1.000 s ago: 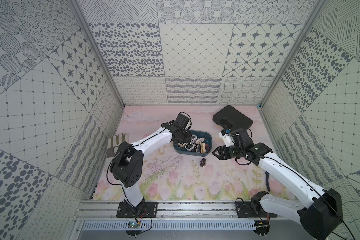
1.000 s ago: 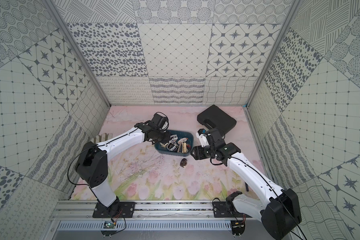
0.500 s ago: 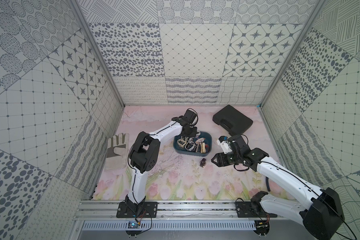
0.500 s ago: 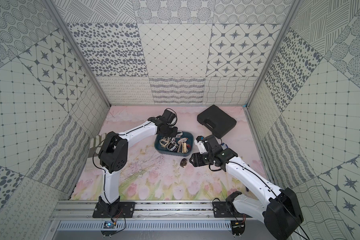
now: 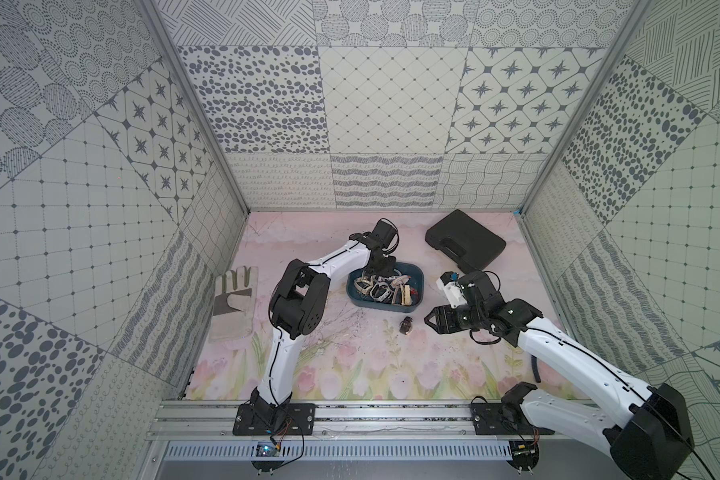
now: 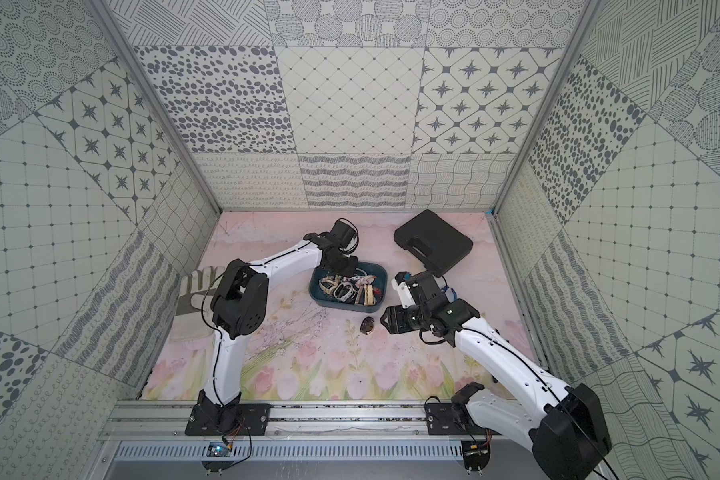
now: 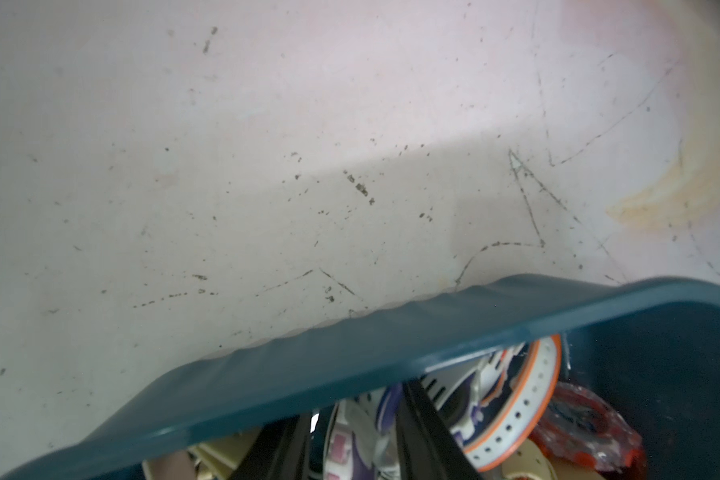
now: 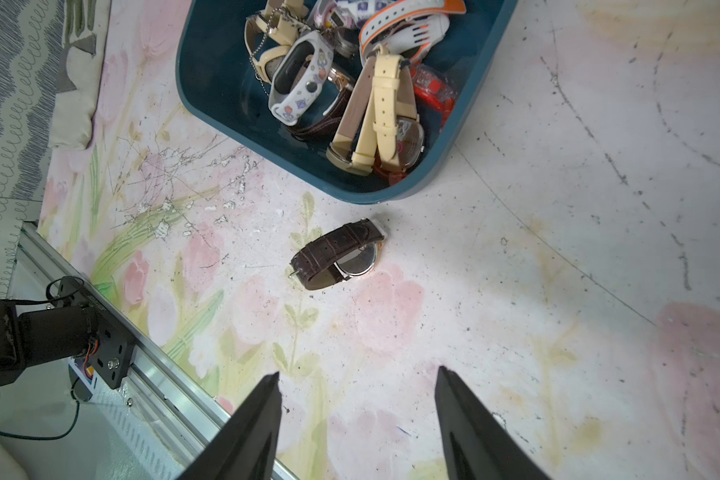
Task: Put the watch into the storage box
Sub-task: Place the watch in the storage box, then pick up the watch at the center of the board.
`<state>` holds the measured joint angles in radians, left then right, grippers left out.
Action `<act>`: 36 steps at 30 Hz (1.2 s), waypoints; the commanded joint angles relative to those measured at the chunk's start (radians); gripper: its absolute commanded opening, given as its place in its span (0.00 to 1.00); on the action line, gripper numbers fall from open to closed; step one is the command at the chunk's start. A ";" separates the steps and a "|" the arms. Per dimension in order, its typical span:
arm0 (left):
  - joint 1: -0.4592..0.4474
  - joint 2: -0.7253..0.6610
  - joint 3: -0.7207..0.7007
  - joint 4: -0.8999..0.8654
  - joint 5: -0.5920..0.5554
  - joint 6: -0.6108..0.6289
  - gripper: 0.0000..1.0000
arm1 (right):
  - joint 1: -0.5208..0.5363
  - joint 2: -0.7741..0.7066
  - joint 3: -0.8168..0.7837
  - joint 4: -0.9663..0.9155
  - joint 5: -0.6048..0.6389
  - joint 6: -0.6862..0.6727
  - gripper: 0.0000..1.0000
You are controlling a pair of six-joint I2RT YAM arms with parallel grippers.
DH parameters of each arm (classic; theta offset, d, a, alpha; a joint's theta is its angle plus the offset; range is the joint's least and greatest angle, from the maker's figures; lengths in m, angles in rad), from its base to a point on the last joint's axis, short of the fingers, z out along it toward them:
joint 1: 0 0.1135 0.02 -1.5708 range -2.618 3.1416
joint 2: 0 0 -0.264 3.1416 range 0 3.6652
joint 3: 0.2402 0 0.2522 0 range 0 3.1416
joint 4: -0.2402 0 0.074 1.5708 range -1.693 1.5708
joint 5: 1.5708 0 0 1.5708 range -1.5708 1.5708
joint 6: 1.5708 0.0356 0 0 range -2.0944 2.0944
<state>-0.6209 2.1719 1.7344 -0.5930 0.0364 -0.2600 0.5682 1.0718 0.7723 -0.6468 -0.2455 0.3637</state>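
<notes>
Left arm has folded its elbow up and swung its claw over the storage box since a second back; right arm has dropped and slid toward the loose watch. Both top views: left claw hangs over the far-left end of the storage box, opening unreadable from up here. Right claw is low over the counter, spread wide, empty, pointing at the watch. Watch lies on the counter just outside the box's near wall, between box and claw, apart from both. Glove and black case sit well off, not involved. Left wrist: fingers parted some way inside the box rim, a white-and-purple strap between them; can't tell if pinched or let go. Right wrist: right claw wide, nothing in it, watch ahead of the gap, not reached. Pile of watches already in the box; another loose one, blue, half hidden behind the right arm, so not the last, with pick, carry and drop all left. Watch look: dark brown croc-grain strap closed in a loop, lying on its side, round pale disc with a rosy rim.
</notes>
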 commanded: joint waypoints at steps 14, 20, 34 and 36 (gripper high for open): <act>-0.012 -0.497 -0.238 0.113 0.106 -0.071 0.54 | 0.218 -0.101 -0.156 0.186 0.029 0.160 0.62; -0.022 -0.755 -0.544 0.210 0.113 -0.132 0.54 | 0.375 -0.052 -0.255 0.391 0.249 0.234 0.57; -0.051 -1.157 -0.942 0.178 0.110 -0.225 0.54 | 0.435 0.203 -0.201 0.616 0.427 0.128 0.55; -0.051 -1.188 -0.958 0.170 0.106 -0.235 0.54 | 0.433 0.229 -0.184 0.614 0.431 0.115 0.54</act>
<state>-0.6678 1.0569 0.8238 -0.4213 0.1490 -0.4442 1.0000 1.2781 0.5430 -0.1032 0.1463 0.5179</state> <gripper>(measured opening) 0.534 0.542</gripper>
